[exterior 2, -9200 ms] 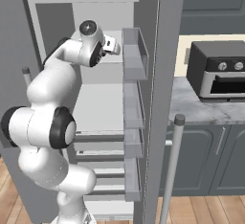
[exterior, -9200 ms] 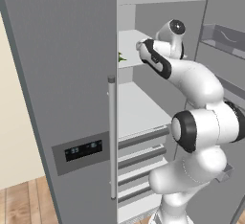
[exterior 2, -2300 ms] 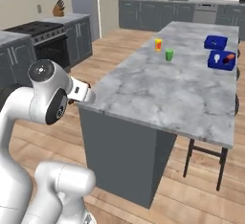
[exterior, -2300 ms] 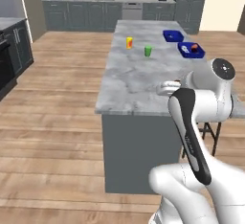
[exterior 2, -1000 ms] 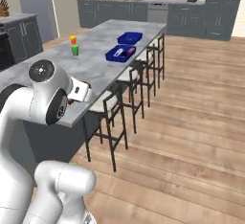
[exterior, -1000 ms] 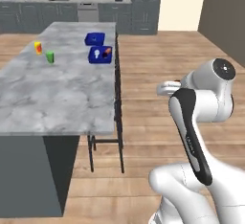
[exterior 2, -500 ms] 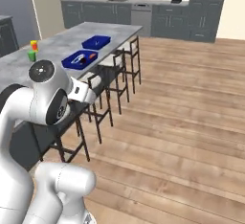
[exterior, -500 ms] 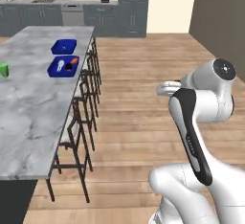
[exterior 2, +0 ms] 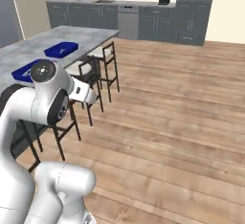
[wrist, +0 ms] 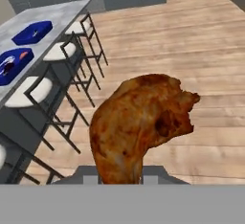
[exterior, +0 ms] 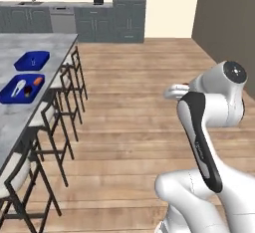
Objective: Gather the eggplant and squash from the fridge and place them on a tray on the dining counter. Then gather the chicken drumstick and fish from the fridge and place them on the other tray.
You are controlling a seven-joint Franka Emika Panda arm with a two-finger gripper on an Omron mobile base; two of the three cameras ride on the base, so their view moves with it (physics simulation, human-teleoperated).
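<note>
Chicken drumstick sits clamped in our gripper, its browned bulk rising from between the jaws toward twelve o'clock in the hand view, held in the air above the wooden floor. At ten o'clock from it we see the dining counter with two blue trays and a row of stools along its edge; one tray already carries food, too small for us to identify
</note>
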